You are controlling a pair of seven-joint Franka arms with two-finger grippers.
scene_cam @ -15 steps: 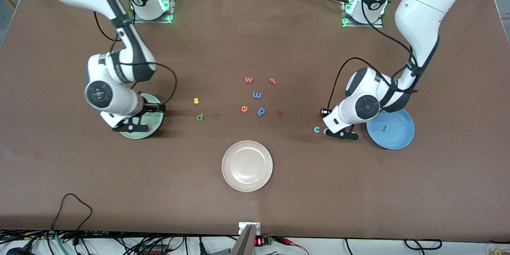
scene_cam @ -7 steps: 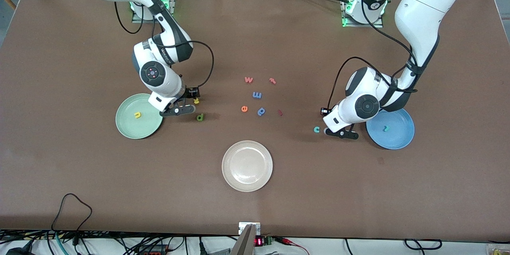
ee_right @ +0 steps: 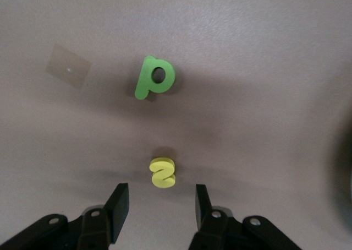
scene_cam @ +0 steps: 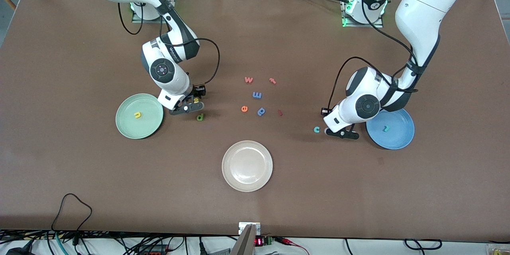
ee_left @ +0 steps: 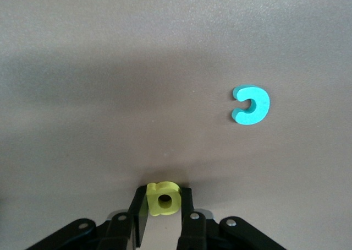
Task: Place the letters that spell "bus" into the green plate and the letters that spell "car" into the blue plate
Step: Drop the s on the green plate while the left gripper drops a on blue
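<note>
In the front view the yellow u [scene_cam: 137,115] lies in the green plate [scene_cam: 128,129], the teal r [scene_cam: 385,128] in the blue plate [scene_cam: 402,139], and the teal c [scene_cam: 316,129] on the table beside the left gripper [scene_cam: 342,134]. The left wrist view shows that gripper's fingers clamped on the yellow a [ee_left: 163,198], so I judge it should lift and carry it over the blue plate. In the right wrist view the right gripper [ee_right: 163,206] stands with fingers apart either side of the yellow s [ee_right: 163,172], just short of the green b [ee_right: 155,77], and needs to pinch it.

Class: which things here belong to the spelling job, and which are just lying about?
Job: green plate, yellow u, yellow s under right gripper, green b, blue plate, teal r, teal c, yellow a in left gripper.
Lying about: cream plate, red w, red t, blue m, orange e, blue p.
</note>
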